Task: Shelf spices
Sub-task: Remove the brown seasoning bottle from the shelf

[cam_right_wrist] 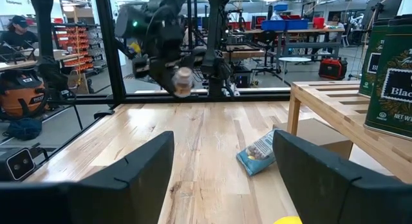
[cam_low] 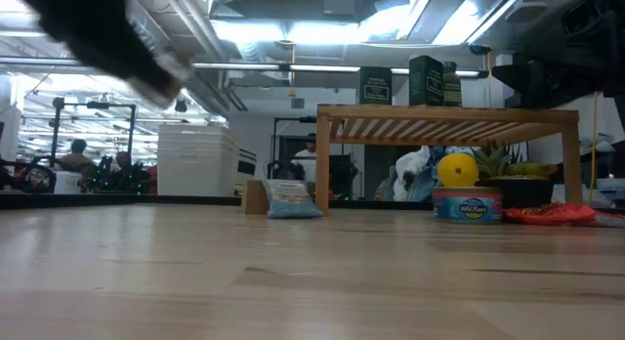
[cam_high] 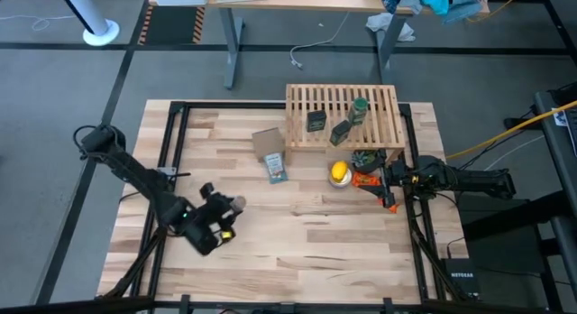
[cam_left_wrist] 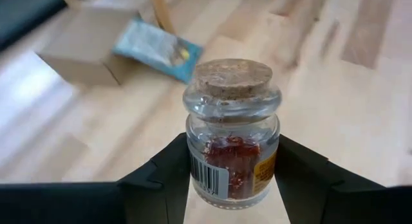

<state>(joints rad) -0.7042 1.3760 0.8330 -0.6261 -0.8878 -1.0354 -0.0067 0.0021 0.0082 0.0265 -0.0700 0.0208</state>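
Note:
A small clear glass jar [cam_left_wrist: 232, 140] with a cork lid and red threads inside is held by my left gripper [cam_high: 231, 212] above the table's near left part; the right wrist view shows the jar [cam_right_wrist: 182, 81] in the air. The slatted wooden shelf [cam_high: 383, 111] stands at the far right. On it stand two dark tins [cam_high: 315, 121] [cam_high: 341, 132] and a green bottle [cam_high: 359, 108], all resting on their bases. My right gripper [cam_right_wrist: 222, 179] waits open at the table's right edge, level, near the shelf's front. My left gripper pinches the jar's lower body [cam_left_wrist: 198, 176] between its two fingers [cam_left_wrist: 161, 179], one on each side. The cork end [cam_left_wrist: 233, 77] points up, across the fingers. The fingers slant downward, and the jar is lifted clear of the table.
A brown cardboard box [cam_high: 268, 143] and a blue-and-white packet [cam_high: 277, 169] lie in front of the shelf's left end. A yellow lemon [cam_low: 457, 170] sits on a blue can [cam_low: 467, 204], with a red packet [cam_low: 552, 214] beside it. Bare wood lies across the table's near half.

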